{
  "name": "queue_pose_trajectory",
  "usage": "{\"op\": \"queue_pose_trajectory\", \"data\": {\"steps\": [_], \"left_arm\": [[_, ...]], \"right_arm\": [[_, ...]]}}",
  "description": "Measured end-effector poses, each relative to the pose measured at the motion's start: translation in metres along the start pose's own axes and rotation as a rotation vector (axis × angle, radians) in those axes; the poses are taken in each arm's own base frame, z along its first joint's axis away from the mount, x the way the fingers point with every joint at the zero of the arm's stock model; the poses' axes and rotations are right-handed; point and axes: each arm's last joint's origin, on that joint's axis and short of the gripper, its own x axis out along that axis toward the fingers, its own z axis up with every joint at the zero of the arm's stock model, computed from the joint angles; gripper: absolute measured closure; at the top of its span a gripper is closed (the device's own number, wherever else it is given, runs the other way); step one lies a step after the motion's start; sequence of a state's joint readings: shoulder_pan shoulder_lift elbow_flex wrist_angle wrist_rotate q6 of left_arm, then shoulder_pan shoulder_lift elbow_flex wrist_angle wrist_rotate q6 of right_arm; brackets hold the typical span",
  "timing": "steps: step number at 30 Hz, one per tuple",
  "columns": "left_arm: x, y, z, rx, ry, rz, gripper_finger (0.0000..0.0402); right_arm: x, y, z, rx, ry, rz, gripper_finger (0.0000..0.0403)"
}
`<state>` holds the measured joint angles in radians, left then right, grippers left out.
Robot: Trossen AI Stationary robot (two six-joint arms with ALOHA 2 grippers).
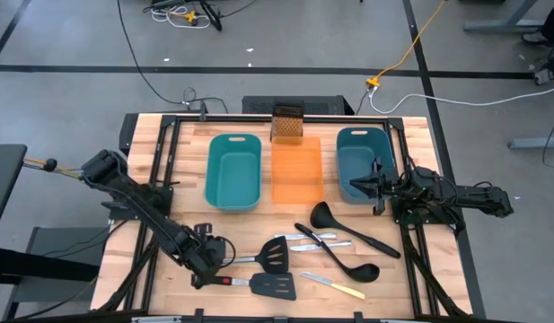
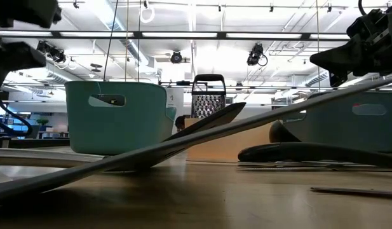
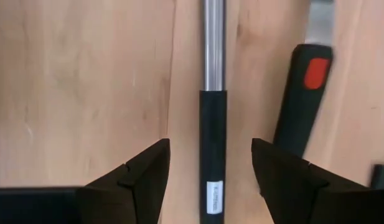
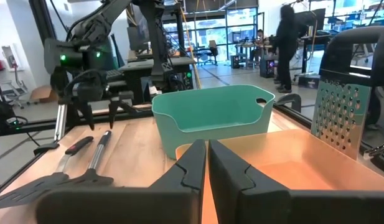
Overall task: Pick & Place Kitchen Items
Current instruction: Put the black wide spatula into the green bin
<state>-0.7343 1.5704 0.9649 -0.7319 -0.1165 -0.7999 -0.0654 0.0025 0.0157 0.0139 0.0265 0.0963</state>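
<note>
Left gripper (image 3: pixel 207 180) spread wide around spatula handle (image 3: pixel 213 149), lower left; right gripper (image 4: pixel 206 163) pinched shut, holding nothing, center right

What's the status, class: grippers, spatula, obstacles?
Left gripper open, straddling spatula handle. Right gripper shut, above right-hand teal tub. Red-marked spatula lies close beside.

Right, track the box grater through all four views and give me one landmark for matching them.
High view: the box grater stands at the table's far edge, behind the orange tray.
Low view: upright at centre, right of the nearest teal tub.
Left wrist view: not in it.
Right wrist view: at the right edge, beside the tray.
Shared landmark: the left-hand teal tub, also in the right wrist view.
</note>
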Motion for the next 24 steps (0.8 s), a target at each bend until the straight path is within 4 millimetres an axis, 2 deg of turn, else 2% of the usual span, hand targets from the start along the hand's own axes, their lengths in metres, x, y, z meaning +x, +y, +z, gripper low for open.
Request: {"op": "queue_pose_trajectory", "data": {"steps": [8, 19, 24], "left_arm": [[0.024, -0.009, 0.000, 0.042, 0.034, 0.009, 0.0169], [0.028, -0.009, 0.001, 0.093, 0.000, 0.027, 0.0176], [0.038, -0.005, -0.004, 0.084, 0.002, -0.006, 0.0178]], "right_arm": [[0.000, 0.000, 0.000, 0.008, 0.000, 0.000, 0.0374], [0.000, 0.000, 0.000, 0.027, 0.001, 0.000, 0.0374], [0.000, 0.000, 0.000, 0.027, 0.000, 0.000, 0.0374]]}}
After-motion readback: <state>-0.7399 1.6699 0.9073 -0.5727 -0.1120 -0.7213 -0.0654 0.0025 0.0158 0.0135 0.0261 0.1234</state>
